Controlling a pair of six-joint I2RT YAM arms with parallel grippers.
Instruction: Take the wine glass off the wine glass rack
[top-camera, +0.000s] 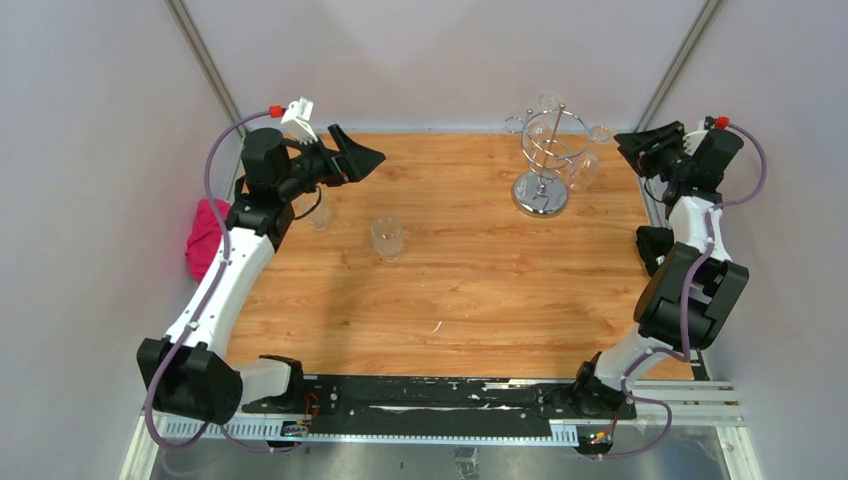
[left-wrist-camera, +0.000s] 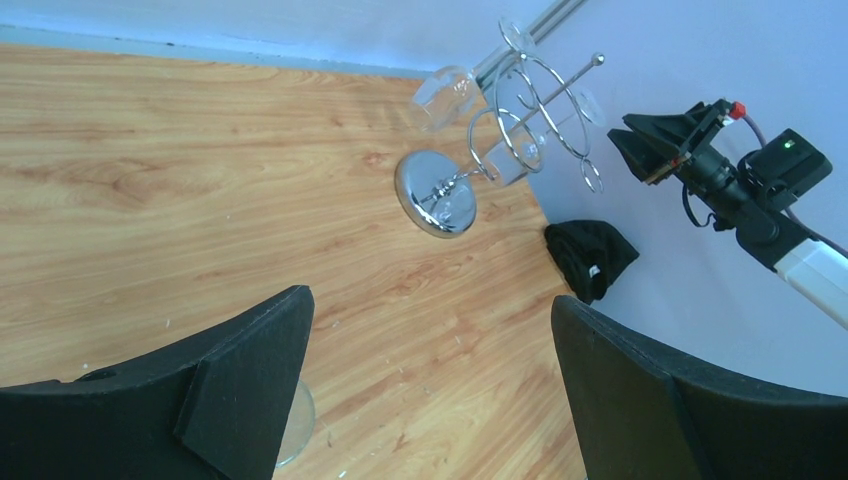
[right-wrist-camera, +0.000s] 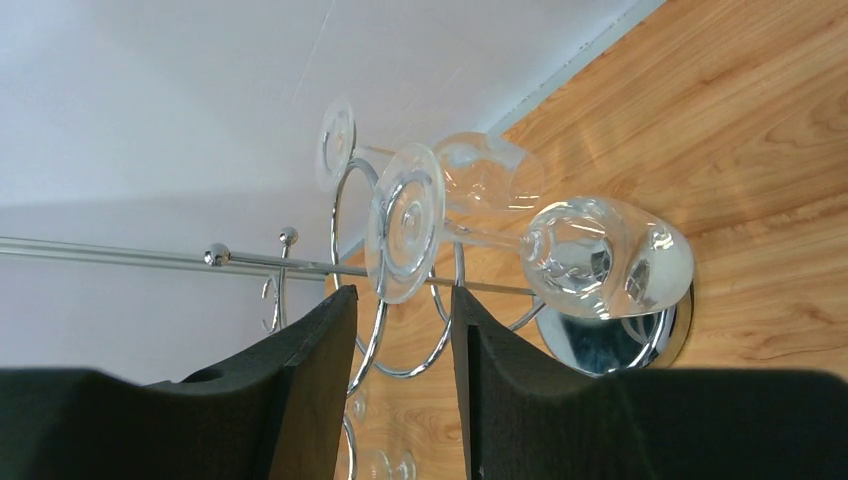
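Note:
The chrome wine glass rack (top-camera: 545, 150) stands at the back right of the table on its round mirrored base (top-camera: 540, 193). Clear wine glasses hang upside down from its hooks. The nearest wine glass (right-wrist-camera: 605, 258) fills the right wrist view, its foot (right-wrist-camera: 405, 222) just beyond my fingertips. My right gripper (top-camera: 632, 146) (right-wrist-camera: 400, 292) is open with a narrow gap, right of the rack, holding nothing. My left gripper (top-camera: 365, 157) (left-wrist-camera: 425, 300) is wide open and empty at the back left, far from the rack (left-wrist-camera: 520, 140).
Two clear glasses stand on the table, one (top-camera: 387, 237) left of centre and one (top-camera: 318, 210) by the left arm. A pink cloth (top-camera: 205, 238) lies off the left edge. A black object (left-wrist-camera: 590, 255) sits at the right edge.

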